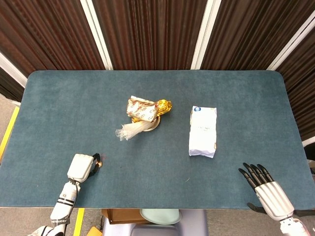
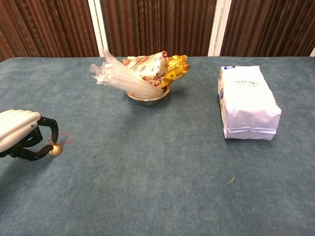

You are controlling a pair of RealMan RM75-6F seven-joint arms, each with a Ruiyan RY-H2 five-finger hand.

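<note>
My left hand [image 1: 80, 167] [image 2: 18, 133] lies at the table's near left edge, fingers curled in. It pinches a small gold ball [image 2: 55, 150] [image 1: 99, 164] with a thin red thread on it; the ball sits on the cloth. My right hand [image 1: 267, 191] rests at the near right corner, fingers spread and holding nothing; only the head view shows it. Nearest to it is a white paper bag [image 1: 203, 131] [image 2: 247, 102] lying flat.
A metal bowl [image 2: 147, 100] [image 1: 154, 126] at mid-table holds a brown-and-white snack packet [image 1: 141, 109], a gold packet [image 1: 164, 105] and a clear plastic bundle [image 1: 129, 131] sticking out to the left. The blue-green cloth table [image 1: 236, 98] has dark curtains behind it.
</note>
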